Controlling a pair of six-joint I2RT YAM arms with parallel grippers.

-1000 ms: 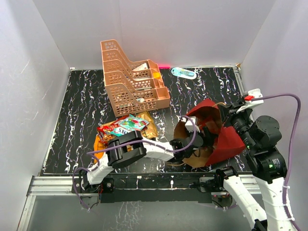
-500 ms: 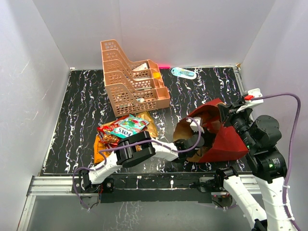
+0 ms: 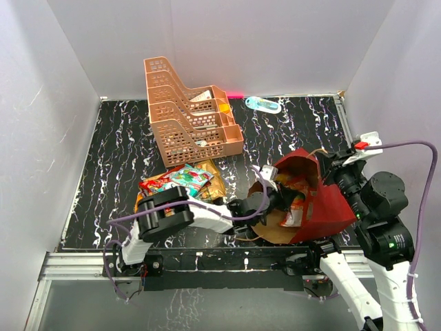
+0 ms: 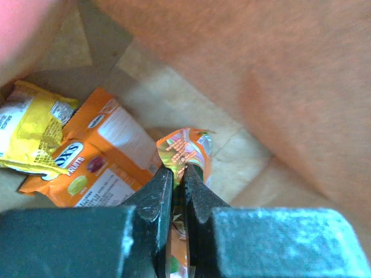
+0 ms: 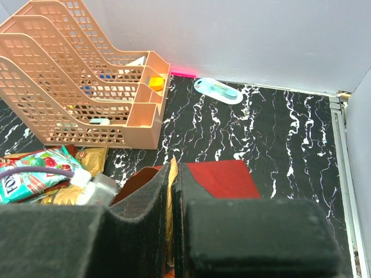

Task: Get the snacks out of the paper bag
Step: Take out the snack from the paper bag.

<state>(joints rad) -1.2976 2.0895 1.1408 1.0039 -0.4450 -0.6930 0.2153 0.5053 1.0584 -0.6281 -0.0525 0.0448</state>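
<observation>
Left gripper (image 4: pixel 175 174) is inside the paper bag (image 3: pixel 327 203). Its jaws are down to a sliver, pinching the top edge of a small orange packet (image 4: pixel 185 150).

The relation that matters: that packet sits dead ahead of the fingertips, with its long axis roughly in line with the fingers. The bag lies on its side at the near right of the table (image 3: pixel 117 158), mouth facing left toward the left arm. We judge the extraction to be a straight pull back along the arm and out through the mouth, with no regrasp. The grip is on the crimped edge only, so it could slip if the packet drags on the kraft floor.

There is more to fetch. A bigger orange packet (image 4: pixel 95 168) lies flat just beside the pinched one, on its left in the wrist view. A yellow packet (image 4: pixel 32 130) touches it further left. We reckon the task is partway done.

Right gripper (image 5: pixel 173 168) is clamped thin on the bag's twisted paper handle, on the far-right side, holding the mouth up. The left arm is the one in reach of the contents. The right arm is just the prop, and we'd leave it put.

Left of the bag, the snack pile (image 3: pixel 176 183) lies on the table in front of the peach rack (image 3: pixel 186 117). That looks like the drop spot.

At the far edge there is a small bottle (image 3: pixel 263 104), well apart from everything and not our concern.
</observation>
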